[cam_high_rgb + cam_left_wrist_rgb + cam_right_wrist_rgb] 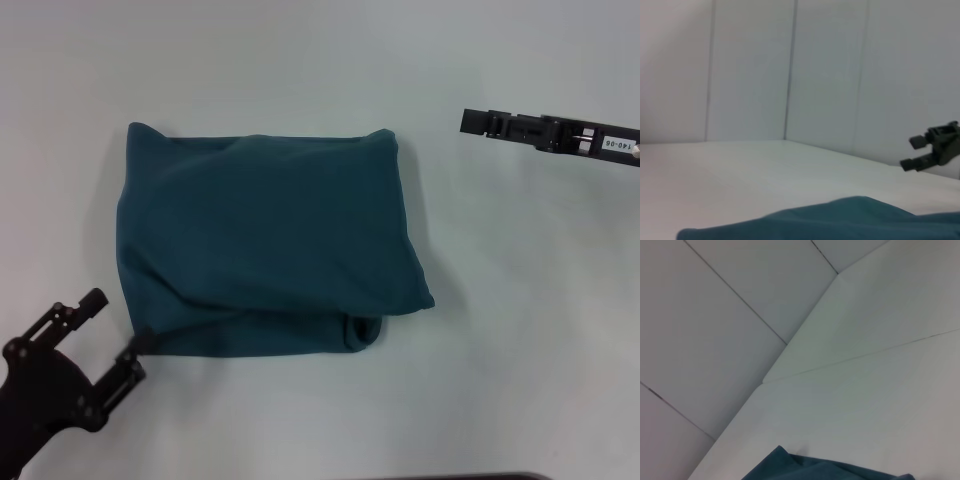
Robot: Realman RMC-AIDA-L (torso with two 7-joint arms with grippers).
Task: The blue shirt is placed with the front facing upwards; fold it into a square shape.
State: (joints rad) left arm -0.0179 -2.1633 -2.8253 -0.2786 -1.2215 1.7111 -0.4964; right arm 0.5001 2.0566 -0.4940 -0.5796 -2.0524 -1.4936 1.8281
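A: Shirt [265,240] status?

B: Folded, roughly square, mid desk [520,330], plain side up. Left end effector [112,335] spread wide, one finger touching the near-left corner. I worry lifting could snag it & undo the fold. Right end effector [478,122] is far right, can't tell its state. Plenty of open room on all sides.

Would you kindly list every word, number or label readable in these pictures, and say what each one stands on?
"140-06": my best reading of a small white sticker on the right arm, beside the black right hand; small, so uncertain.
Folded dark teal-blue cotton shirt: no lettering or label shows.
Black left hand: no markings visible.
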